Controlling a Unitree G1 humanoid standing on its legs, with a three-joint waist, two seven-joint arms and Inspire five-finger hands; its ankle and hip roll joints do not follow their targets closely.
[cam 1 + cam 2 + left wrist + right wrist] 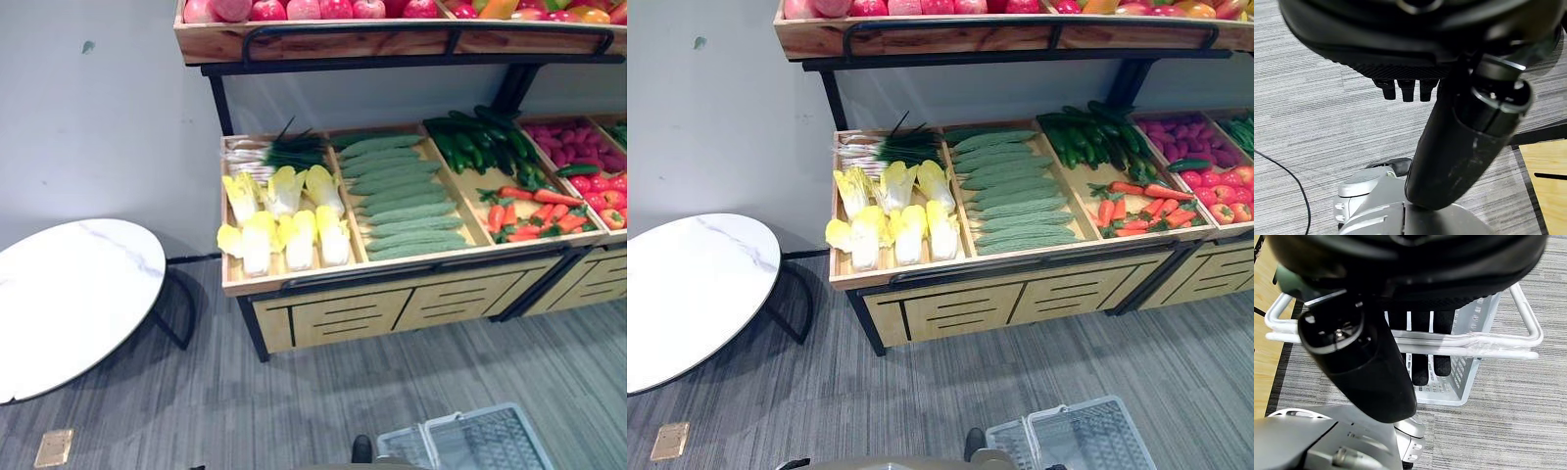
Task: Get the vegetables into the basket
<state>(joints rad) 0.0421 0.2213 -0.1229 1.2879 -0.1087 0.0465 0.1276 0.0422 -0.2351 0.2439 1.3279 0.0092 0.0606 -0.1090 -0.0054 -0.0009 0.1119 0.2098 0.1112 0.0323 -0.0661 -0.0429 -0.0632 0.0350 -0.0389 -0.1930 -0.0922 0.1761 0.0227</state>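
- So far no vegetable has left the stand: the white plastic basket (pixel 1073 436) sits at the near edge of the head views with nothing visible inside, carried low at the robot's right side.
- Its two white handles (pixel 1464 340) run under the right hand (pixel 1420 360), whose fingers (pixel 1442 364) curl down behind the bars, hooked round them.
- Over the grey carpet (pixel 1317 112) hangs the left hand (pixel 1410 63), holding nothing; its fingers (pixel 1407 90) show as short tips below the palm, but they are open.
- Farther off, the wooden produce stand (pixel 392 294) holds Chinese cabbages (pixel 284 230) in its left bin, bitter gourds (pixel 402 201) next to them, then cucumbers (pixel 480 142) and carrots (pixel 529 211) to the right.
- To the left stands a round white marble tabletop (pixel 69 299).
- My judgement: the step in hand is the approach. Next the robot must step nearer, raise the free left hand to a bin, and keep the basket level.
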